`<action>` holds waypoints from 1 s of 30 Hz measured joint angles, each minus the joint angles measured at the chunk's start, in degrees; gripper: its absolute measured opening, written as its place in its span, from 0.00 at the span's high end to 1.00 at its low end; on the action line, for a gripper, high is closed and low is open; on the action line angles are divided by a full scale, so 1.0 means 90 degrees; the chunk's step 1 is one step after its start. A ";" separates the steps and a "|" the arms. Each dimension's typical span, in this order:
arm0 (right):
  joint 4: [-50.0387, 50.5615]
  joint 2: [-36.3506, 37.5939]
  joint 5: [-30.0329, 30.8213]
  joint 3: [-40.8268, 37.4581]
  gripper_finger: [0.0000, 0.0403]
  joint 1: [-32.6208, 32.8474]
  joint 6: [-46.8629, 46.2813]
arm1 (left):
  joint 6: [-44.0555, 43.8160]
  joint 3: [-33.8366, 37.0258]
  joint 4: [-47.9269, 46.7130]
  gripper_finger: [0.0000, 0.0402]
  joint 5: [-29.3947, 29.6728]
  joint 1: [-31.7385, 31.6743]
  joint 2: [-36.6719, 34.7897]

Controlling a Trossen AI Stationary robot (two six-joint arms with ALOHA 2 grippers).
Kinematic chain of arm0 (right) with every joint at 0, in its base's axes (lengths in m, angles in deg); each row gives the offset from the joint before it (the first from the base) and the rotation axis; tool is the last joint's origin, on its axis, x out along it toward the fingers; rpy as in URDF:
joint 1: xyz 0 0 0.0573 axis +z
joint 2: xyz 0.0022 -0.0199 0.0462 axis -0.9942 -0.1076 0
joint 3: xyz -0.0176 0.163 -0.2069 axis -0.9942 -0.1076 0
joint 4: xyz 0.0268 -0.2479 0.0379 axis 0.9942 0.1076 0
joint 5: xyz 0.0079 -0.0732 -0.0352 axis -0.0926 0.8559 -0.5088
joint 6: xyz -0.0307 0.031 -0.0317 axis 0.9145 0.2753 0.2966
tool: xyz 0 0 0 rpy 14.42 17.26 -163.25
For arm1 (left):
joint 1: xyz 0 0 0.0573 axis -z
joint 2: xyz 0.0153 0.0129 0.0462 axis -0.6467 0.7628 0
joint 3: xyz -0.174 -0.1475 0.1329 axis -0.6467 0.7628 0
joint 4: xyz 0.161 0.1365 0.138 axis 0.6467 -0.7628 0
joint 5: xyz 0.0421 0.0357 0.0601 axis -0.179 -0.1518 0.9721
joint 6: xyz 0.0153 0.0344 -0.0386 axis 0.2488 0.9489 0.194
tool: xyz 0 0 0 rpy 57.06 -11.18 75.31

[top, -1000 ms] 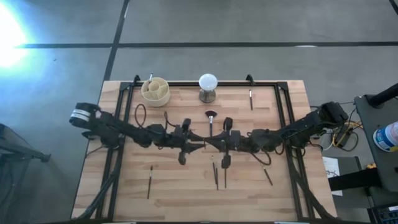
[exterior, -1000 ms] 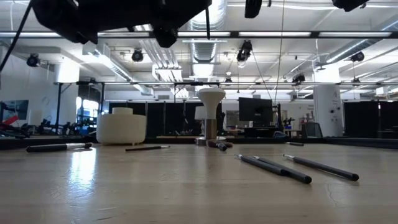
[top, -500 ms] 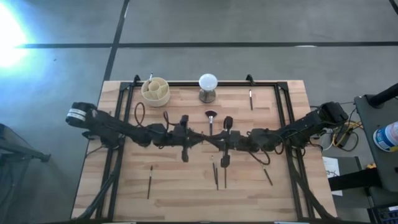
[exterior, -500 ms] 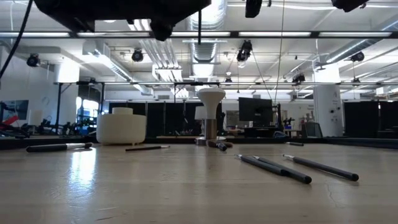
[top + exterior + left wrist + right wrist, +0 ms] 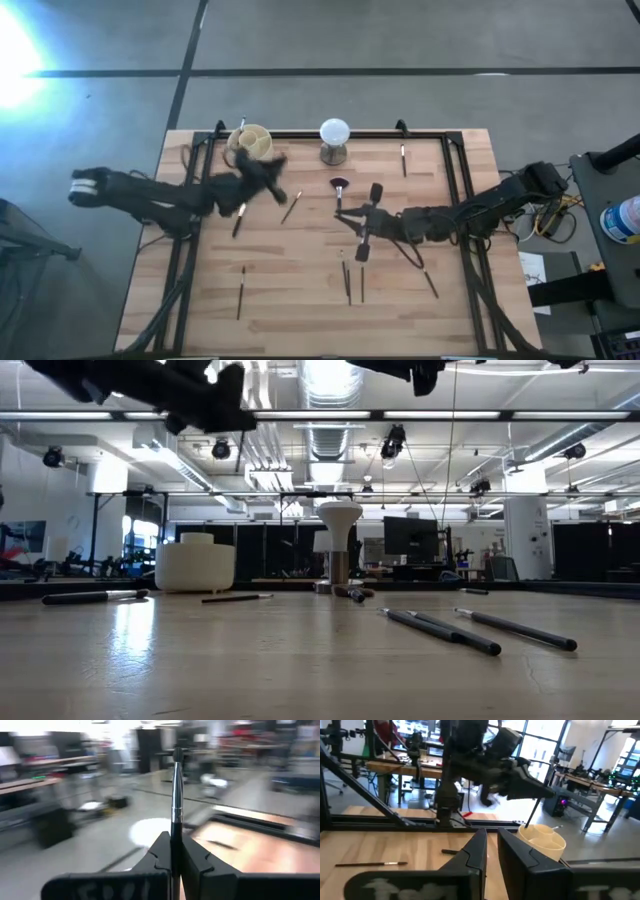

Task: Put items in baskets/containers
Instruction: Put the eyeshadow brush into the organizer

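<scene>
Fingers [image 5: 162, 851] of the left gripper [image 5: 173, 855] pinch a thin dark-handled makeup brush [image 5: 176, 795], its metal ferrule and small tip pointing away from the wrist.

From above, that left gripper [image 5: 262, 178] sits just at five o'clock of the cream divided cup [image 5: 250, 143], near the desk [image 5: 300, 300] far edge. A white ball on a stand [image 5: 334, 139] lies at three o'clock of the cup; a fan-headed brush [image 5: 338, 190] lies in front of it. Loose brushes [image 5: 348, 281] lie nearer the front.

Right gripper [image 5: 363, 232] hovers mid-desk, its fingers [image 5: 477, 851] narrowly parted, holding nothing.

At desk level, the cup [image 5: 195, 564] stands at the left.
</scene>
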 joint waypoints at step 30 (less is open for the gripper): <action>0.0025 0.0011 0.0010 -0.0061 0.98 0.0012 0.0210 | -0.1016 0.0774 -0.0181 0.97 -0.2067 -0.5588 0.1091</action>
